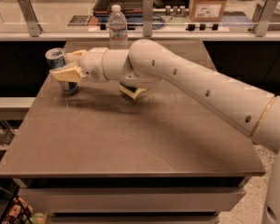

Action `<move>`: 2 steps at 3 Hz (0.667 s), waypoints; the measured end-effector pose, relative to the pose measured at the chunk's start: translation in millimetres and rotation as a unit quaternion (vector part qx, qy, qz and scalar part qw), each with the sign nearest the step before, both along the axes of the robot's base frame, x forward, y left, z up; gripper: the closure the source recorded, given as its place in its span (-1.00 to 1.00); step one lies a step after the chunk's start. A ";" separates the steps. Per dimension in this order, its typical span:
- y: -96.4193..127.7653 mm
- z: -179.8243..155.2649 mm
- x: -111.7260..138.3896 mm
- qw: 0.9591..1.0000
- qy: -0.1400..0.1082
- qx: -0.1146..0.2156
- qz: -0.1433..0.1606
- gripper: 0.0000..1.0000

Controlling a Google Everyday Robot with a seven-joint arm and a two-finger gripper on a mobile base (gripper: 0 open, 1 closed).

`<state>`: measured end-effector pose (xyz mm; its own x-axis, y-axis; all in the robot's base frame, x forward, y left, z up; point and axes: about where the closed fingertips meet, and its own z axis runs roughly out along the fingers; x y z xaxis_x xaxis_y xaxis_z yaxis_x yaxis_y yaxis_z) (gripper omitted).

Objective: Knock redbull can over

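Brown tabletop (130,143) | slim blue-and-silver redbull can (56,59) standing at far-left edge | cream two-finger gripper (60,65) spread apart, near finger across can's front | clear plastic water bottle (117,24) behind arm

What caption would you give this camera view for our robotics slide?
Robot arm's tool at the redbull can near the table's left edge; a water bottle stands behind.

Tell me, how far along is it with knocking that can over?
Done: the approach. The gripper is at the slim blue-and-silver metal drink can, near the far left corner of the brown table. In hand: the gripper is against the can, which seems to lean left but is not lying down. Left: tipping it flat.
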<state>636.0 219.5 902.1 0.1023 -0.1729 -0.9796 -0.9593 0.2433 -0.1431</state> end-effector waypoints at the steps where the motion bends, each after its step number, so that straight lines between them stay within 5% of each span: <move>1: -13.9 8.8 4.3 0.999 0.008 -0.042 -0.008 1.00; 2: -29.0 16.3 5.1 0.996 0.012 -0.085 -0.019 1.00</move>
<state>641.0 190.5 918.4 0.0693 -0.3391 -0.9382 -0.9532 0.2548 -0.1625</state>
